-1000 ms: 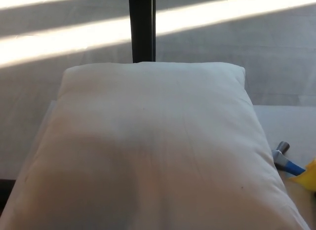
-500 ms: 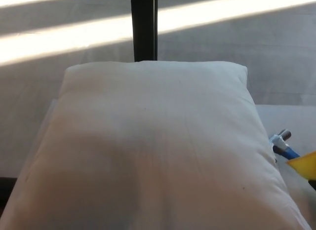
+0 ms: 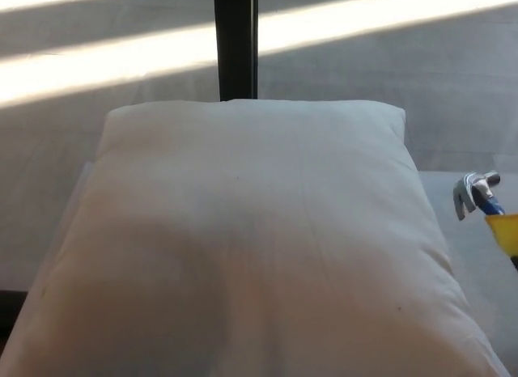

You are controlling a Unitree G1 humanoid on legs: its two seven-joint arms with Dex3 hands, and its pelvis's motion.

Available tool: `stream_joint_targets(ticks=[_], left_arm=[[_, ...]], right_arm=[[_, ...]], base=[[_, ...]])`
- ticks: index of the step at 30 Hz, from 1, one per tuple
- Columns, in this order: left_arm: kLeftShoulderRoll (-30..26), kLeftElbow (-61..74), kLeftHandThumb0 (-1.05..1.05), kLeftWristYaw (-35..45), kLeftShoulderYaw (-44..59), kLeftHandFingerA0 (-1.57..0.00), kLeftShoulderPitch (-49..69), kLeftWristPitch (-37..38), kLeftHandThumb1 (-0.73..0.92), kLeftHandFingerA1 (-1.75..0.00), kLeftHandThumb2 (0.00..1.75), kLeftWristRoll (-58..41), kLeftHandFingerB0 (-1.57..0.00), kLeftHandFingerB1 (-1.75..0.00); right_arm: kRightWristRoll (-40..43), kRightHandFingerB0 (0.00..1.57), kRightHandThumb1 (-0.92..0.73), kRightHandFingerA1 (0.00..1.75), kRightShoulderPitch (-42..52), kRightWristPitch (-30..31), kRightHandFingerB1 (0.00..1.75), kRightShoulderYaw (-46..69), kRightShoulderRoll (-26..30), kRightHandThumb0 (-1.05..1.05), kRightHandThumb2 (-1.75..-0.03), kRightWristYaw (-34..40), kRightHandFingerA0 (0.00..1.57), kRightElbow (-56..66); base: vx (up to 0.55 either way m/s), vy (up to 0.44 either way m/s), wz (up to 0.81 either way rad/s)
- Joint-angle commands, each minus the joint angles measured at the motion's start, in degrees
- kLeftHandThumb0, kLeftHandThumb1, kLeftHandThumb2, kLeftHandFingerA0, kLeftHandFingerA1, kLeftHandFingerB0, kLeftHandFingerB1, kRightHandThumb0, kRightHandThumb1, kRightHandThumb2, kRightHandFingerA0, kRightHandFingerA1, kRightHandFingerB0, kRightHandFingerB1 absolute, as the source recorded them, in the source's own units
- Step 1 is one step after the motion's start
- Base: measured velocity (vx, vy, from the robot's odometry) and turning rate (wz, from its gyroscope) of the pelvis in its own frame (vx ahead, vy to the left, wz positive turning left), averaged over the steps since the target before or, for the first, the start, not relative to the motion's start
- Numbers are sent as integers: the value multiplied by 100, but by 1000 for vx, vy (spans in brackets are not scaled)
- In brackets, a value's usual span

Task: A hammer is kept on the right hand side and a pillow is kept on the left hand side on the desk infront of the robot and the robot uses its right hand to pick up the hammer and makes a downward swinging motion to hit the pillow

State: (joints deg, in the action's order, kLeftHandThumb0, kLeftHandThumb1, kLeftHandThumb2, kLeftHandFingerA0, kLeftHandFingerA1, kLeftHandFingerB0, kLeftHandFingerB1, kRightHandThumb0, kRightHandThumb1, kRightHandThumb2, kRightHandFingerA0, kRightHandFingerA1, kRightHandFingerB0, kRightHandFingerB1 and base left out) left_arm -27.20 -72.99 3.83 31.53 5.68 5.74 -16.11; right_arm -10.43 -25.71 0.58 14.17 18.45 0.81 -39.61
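Hammer (image 3: 479,194) at right frame edge, just beside pillow (image 3: 251,247), metal head up, blue and yellow handle running out of view. Neither hand visible, so grip cannot be told. Pillow fills desk (image 3: 465,191) centre. Judgement: lift well above pillow, carry left over its middle, then swing down head-first.

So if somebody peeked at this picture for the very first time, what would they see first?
A big white pillow fills nearly the whole middle of the head view. At the far right edge, a small hammer with a shiny metal head, a blue neck and a yellow handle pokes into the picture. Behind the pillow, bright stripes of sunlight cross the floor, and a dark post stands at the top centre.
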Motion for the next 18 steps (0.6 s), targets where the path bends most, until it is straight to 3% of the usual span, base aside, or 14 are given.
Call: stream_joint_targets(ticks=[1, 3, 4, 6, 8, 10, 11, 12, 13, 16, 18], left_arm=[[-64, -87, -66, 122, 63, -72, 153, 173, 69, -59, 61, -52, -68, -49], [-49, -115, -67, 144, 74, -73, 165, 176, 69, -59, 61, -60, -70, -48], [-40, -110, -68, 163, 50, -72, 194, 196, 70, -59, 61, -36, -68, -48], [-18, -95, -68, 344, 101, -68, 255, 231, 70, -62, 61, -105, -65, -49], [-24, -80, -68, 229, 155, -71, 249, 142, 68, -58, 61, -155, -69, -49], [-36, -86, -67, 210, 148, -73, 242, 144, 69, -60, 61, -139, -69, -48], [-39, -93, -67, 208, 149, -73, 237, 150, 69, -60, 61, -135, -69, -48], [-54, -104, -68, 202, 133, -72, 224, 154, 69, -59, 61, -111, -67, -48], [-57, -104, -68, 202, 130, -72, 225, 152, 69, -59, 61, -106, -67, -48], [-56, -106, -69, 227, 93, -73, 261, 230, 70, -63, 61, -59, -69, -50], [-46, -122, -68, 219, 138, -74, 266, 207, 69, -64, 61, -100, -68, -50]], right_arm=[[2341, 75, -50, 175, -996, 1053, 173, 1412, -202, -17, -130, -481, 104, 860], [2526, 82, -56, 175, -1272, 1591, 163, 1495, -285, -23, -119, -463, 103, 1084], [2606, 74, -58, 175, -1332, 1734, 174, 1511, -299, -24, -119, -563, 104, 1130], [2672, 74, -59, 175, -1405, 1999, 174, 1519, -342, -25, -116, -617, 104, 1288], [3072, 69, -75, 175, -1721, 3039, 175, 1568, -323, -30, -96, -924, 102, 1556], [3217, 66, -71, 175, -1892, 3537, 175, 1526, -279, -34, -91, -1175, 105, 1649], [3258, 66, -71, 175, -1971, 3736, 175, 1502, -254, -34, -91, -1282, 105, 1670], [3393, 78, -61, 175, -2339, 4645, 151, 1410, -147, -34, -109, -1435, 105, 1723], [3419, 72, -60, 175, -2399, 4744, 162, 1373, -121, -33, -115, -1521, 104, 1707], [3378, 76, -59, 175, -2949, 5443, 164, 1150, -169, -31, -120, -1586, 105, 1611], [3390, 64, -57, 175, -3137, 5467, 174, 945, -333, -32, -122, -1772, 105, 1541]], base=[[0, 0, 0], [0, 0, 0], [0, 0, 0], [0, 0, 0], [0, 0, 0], [0, 0, 0], [0, 0, 0], [0, 0, 0], [0, 0, 0], [0, 0, 0], [0, 0, 0]])
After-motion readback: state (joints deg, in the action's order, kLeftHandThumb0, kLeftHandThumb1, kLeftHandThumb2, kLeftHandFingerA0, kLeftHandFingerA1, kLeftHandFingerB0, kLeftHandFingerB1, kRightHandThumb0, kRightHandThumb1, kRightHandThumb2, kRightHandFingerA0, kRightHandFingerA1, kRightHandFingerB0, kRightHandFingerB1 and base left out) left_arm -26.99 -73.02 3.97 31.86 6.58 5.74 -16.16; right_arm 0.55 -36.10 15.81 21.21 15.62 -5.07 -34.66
